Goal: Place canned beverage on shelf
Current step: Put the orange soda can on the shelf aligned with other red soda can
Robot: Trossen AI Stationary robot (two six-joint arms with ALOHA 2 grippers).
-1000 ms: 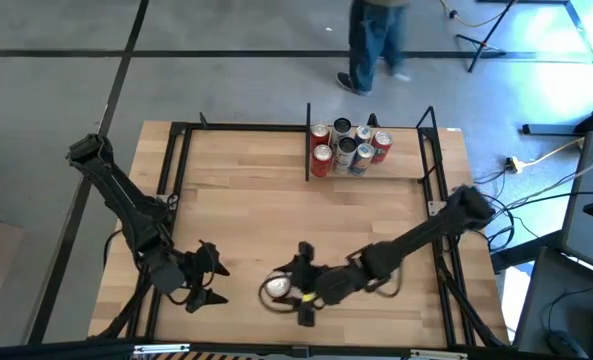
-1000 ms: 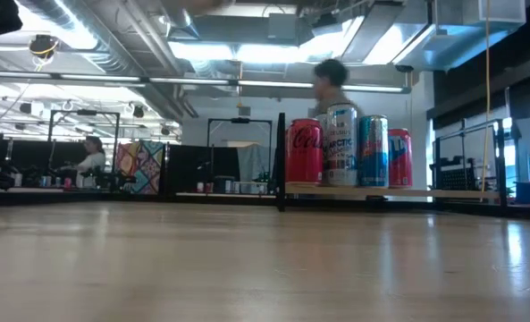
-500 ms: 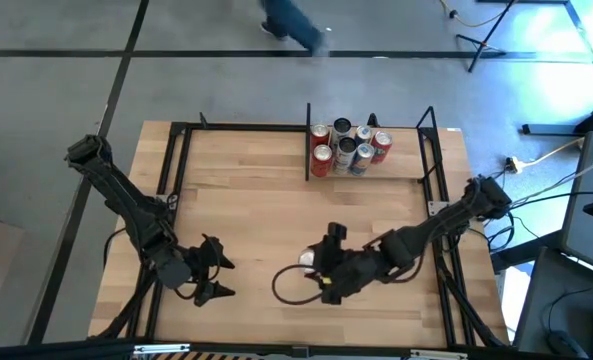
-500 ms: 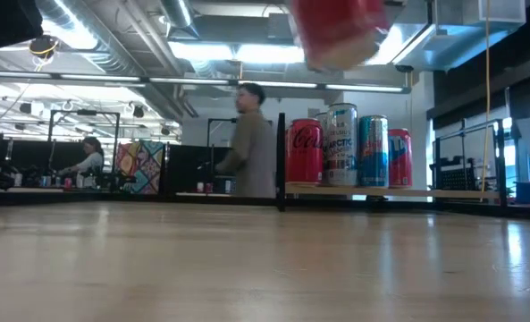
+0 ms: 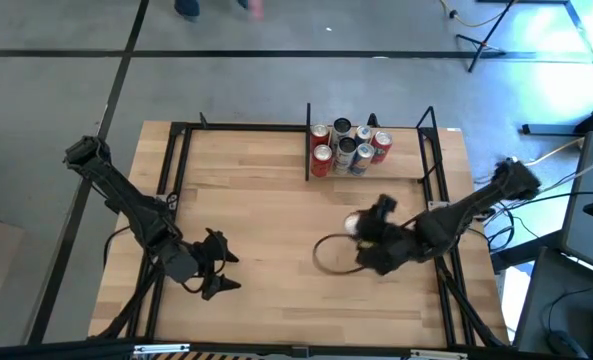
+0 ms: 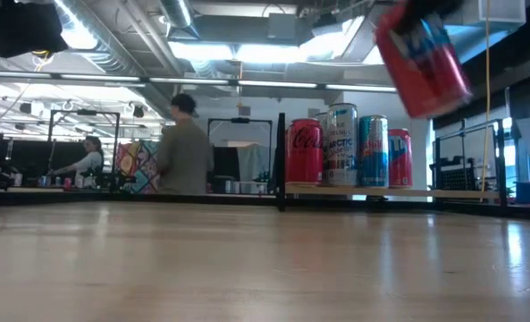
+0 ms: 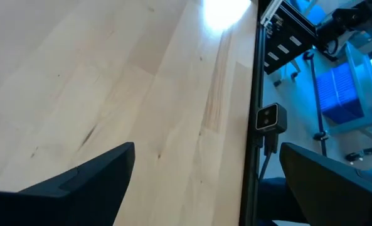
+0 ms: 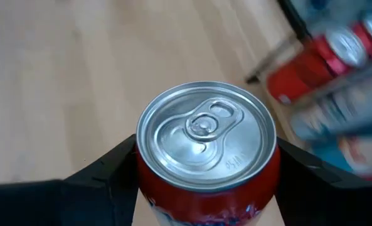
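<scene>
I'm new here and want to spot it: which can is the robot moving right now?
Find the shelf at the table's far edge, where a cluster of cans stands. The moving one is the red can, tilted in the air and clamped in the right gripper, short of the shelf.

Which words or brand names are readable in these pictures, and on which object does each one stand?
"Coca-Cola" script, only partly legible: red can at the left end of the shelf.
"ARCTIC", roughly: silver can beside it.
Blue can: print too small to read.
Held red can in the right gripper: lettering too blurred to read.
</scene>
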